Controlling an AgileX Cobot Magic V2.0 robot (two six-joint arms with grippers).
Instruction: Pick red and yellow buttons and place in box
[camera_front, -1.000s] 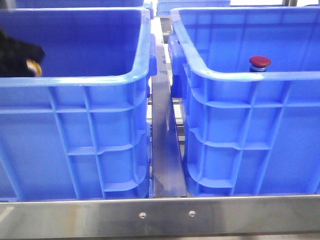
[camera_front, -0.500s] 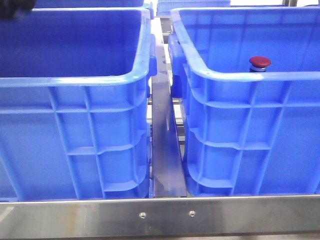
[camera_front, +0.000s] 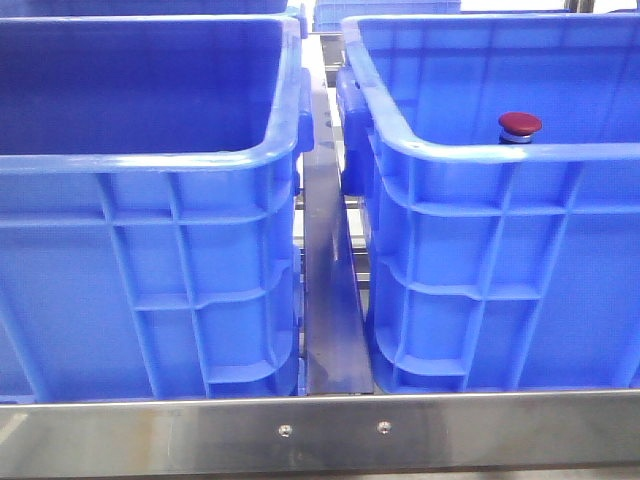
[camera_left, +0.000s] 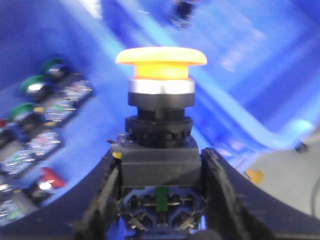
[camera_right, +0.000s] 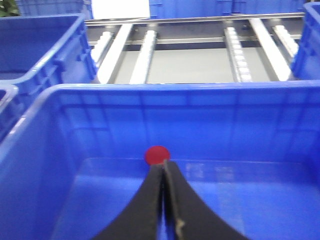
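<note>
Front view: two big blue crates side by side on a steel frame, metal rail (camera_front: 330, 300) between them. Neither of my arms shows here. Red button (camera_front: 520, 125) sits inside the box (camera_front: 480, 150), the crate on the right, near its front wall; only the dark red cap and a bit of silvery collar peek over the rim. Left crate (camera_front: 150, 160) has smooth, darker inner walls; can't see its floor from this angle.

Left wrist cam: my left jaws (camera_left: 160, 200) are clenched on the yellow button (camera_left: 161, 57), gripping its black square body from both sides, fingers (camera_left: 102, 195) pressed against it. Button stands upright, orange-yellow mushroom cap on top, silvery collar just below, then a black threaded neck. Background is blurred: blue crate interior w/ more switch parts (camera_left: 40, 120) lying on its floor, some w/ green caps, some red. Can't tell which crate that is.

Right wrist cam: my right jaws (camera_right: 164, 172) are closed tight, tips touching, nothing between them. They sit above the floor of the box (camera_right: 165, 92), w/ the red button (camera_right: 157, 155) just beyond the tips, close to the far wall. Roller conveyor (camera_right: 190, 45) and other blue crates behind.
</note>
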